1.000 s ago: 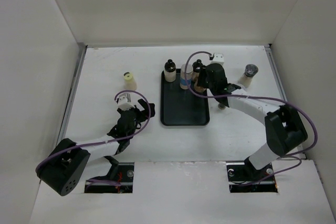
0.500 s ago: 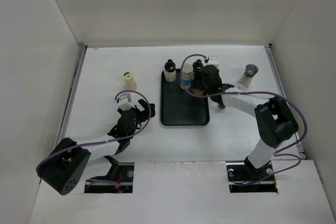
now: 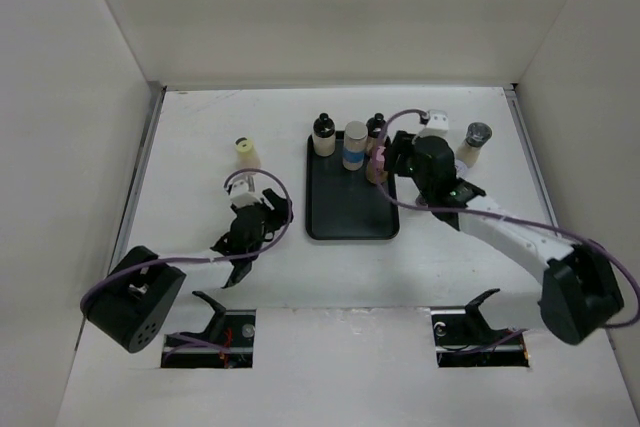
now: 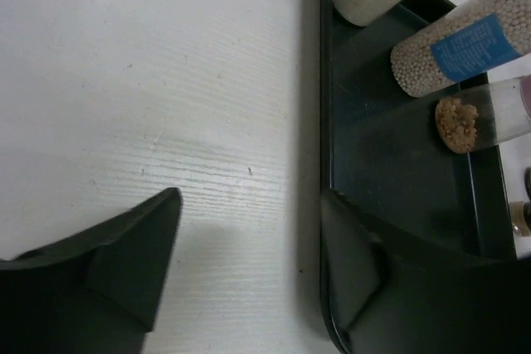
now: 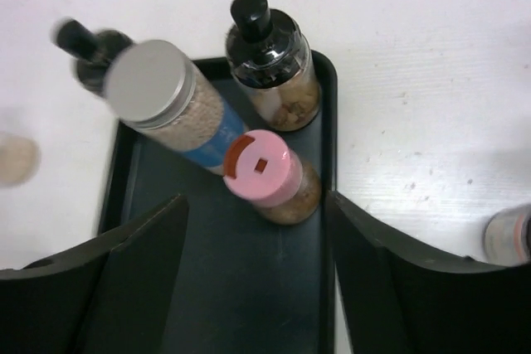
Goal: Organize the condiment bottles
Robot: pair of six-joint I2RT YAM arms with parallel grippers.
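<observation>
A yellow-capped bottle (image 3: pixel 245 153) stands on the table, left of the tray (image 3: pixel 345 212). The left gripper (image 4: pixel 250 201) is spread and empty. Four bottles (image 3: pixel 355 145) crowd the tray's far end. The right gripper (image 5: pixel 255 201) is spread near the pink-capped bottle (image 5: pixel 264 173), not touching. A grey-capped bottle (image 3: pixel 474 142) stands rightmost.

Top external view: overhead, behind both arms, distant. Wrist views: close, looking steeply down. Both show the tray (image 4: pixel 398 205), right of the left gripper (image 4: pixel 249 205), beneath the right gripper (image 5: pixel 255 201).
</observation>
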